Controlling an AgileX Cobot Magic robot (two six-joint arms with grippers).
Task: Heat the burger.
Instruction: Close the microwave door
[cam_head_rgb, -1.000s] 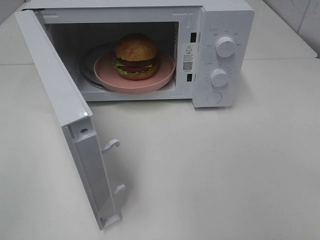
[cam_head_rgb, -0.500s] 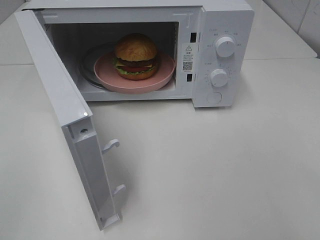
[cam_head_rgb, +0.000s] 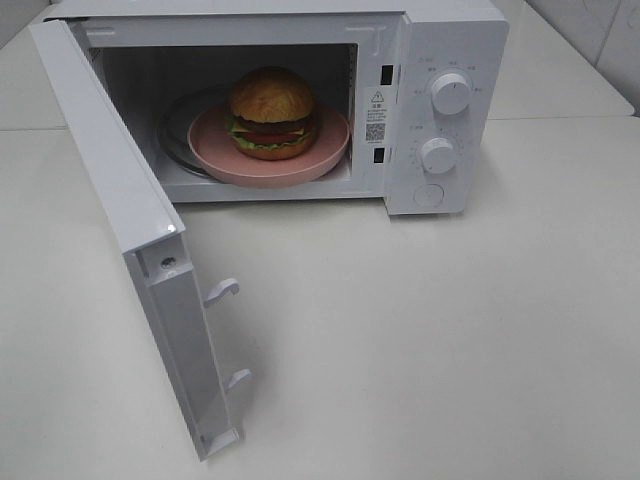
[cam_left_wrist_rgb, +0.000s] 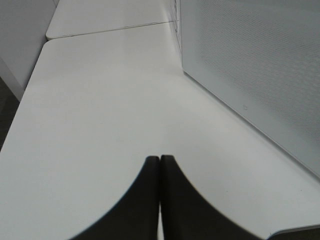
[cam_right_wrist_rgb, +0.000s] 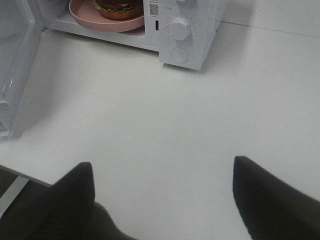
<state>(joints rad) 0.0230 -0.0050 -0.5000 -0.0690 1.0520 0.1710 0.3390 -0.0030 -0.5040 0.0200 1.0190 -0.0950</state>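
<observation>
Exterior high view, me: I'm seeing the burger (cam_head_rgb: 272, 112) sitting on the pink plate (cam_head_rgb: 208, 152) inside the microwave (cam_head_rgb: 440, 40), and the door (cam_head_rgb: 110, 170) is hanging wide open.

Reviewer: What are you worrying about?

Me: The plate rim is reaching close to the microwave's front opening. If I'm swinging the door shut too fast, I'm guessing it could clip the rim and shove the plate back. The burger is a tall loose stack under a glossy, domed bun, so the layers could slide or tip.

Reviewer: Anything else?

Me: The door hooks (cam_head_rgb: 222, 290) are thin white plastic and need to meet their slots. The two knobs (cam_head_rgb: 451, 93) are small, round and smooth-looking, so the fingers might slip when turning.

Reviewer: Grippers?

Me: The right gripper (cam_right_wrist_rgb: 162, 165) is hovering in front of the microwave over the matte white table (cam_head_rgb: 450, 330), jaws standing wide apart and holding nothing. The left gripper (cam_left_wrist_rgb: 160, 159) is sitting on the outer side of the microwave's door, by its dotted mesh panel, black fingertips pressed together with nothing between.
</observation>
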